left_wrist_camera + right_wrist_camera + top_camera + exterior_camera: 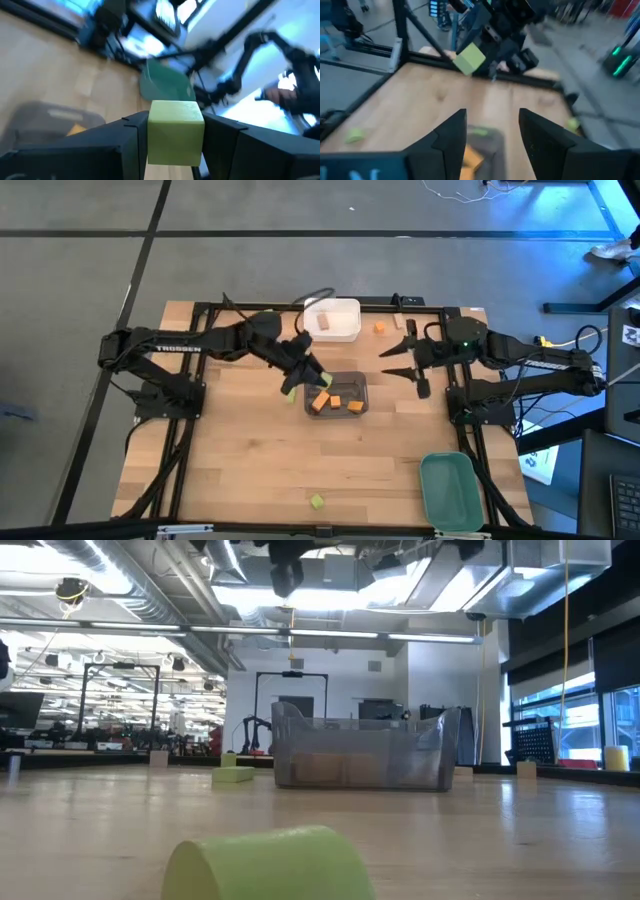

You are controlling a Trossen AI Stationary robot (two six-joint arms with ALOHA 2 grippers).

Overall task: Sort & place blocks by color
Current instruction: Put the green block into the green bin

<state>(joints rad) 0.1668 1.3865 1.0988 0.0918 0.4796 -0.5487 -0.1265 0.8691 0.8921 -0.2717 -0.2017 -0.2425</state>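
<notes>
One green block [175, 131] is pinched in the left gripper [318, 375] at the grey bin's [358, 390] 10 o'clock edge, right gripper [403, 361] spread idle at 2 o'clock; carriage toward the green bin [447, 491] at 5 o'clock is advised, grip kept firm.

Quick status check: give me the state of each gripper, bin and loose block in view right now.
Left gripper: shut on a green block, raised beside the grey bin.
Right gripper: open, empty.
Grey bin: holds orange blocks.
White bin: one tan block inside.
Green bin: looks empty.
Loose green block: on the table.
Loose orange block: on the table.
</notes>
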